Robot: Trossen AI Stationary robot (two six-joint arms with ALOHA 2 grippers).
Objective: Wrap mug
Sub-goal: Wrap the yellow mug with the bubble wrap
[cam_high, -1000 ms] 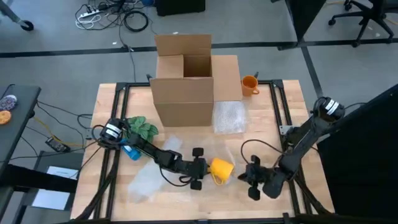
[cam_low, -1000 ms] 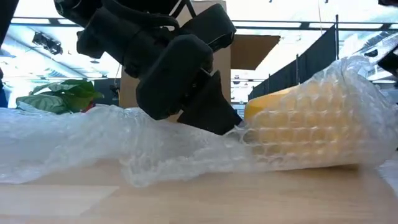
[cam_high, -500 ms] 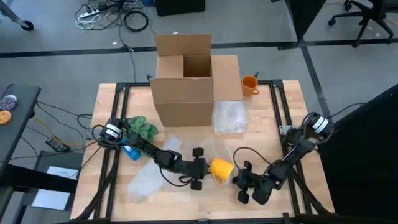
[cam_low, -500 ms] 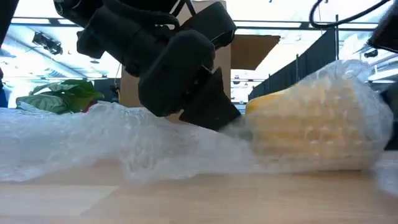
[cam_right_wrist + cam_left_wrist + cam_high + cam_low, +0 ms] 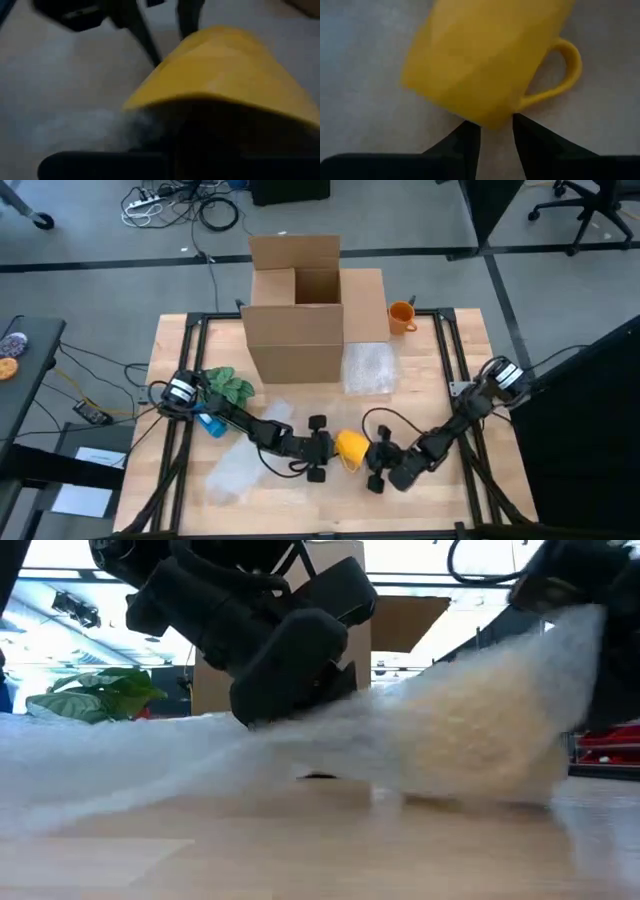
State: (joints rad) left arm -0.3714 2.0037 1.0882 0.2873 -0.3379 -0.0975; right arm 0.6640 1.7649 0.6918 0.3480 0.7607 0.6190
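Roughly halfway, I'd judge: the yellow mug [image 5: 352, 446] lies on its side near the front middle of the table [image 5: 470, 360], on a sheet of bubble wrap [image 5: 240, 470], and in the low view the wrap is draped over it but hangs loose, so tucking and closing the ends are left to do. On one side the left gripper [image 5: 322, 450] has its fingers parted on either side of the mug's bottom edge, bracing rather than squeezing as far as its wrist view shows. From the other side the right gripper [image 5: 378, 465] presses in close; whether its fingers are open or closed I cannot tell, since its wrist view is filled by the mug and wrap. Around them, an open cardboard box [image 5: 300, 305] stands at the back with an orange mug [image 5: 401, 315] just beside it, a spare sheet of wrap [image 5: 368, 368] in front of the box, and a green plant [image 5: 228, 386] by the left arm. Both grippers crowd the mug, which may hinder folding the loose wrap across it
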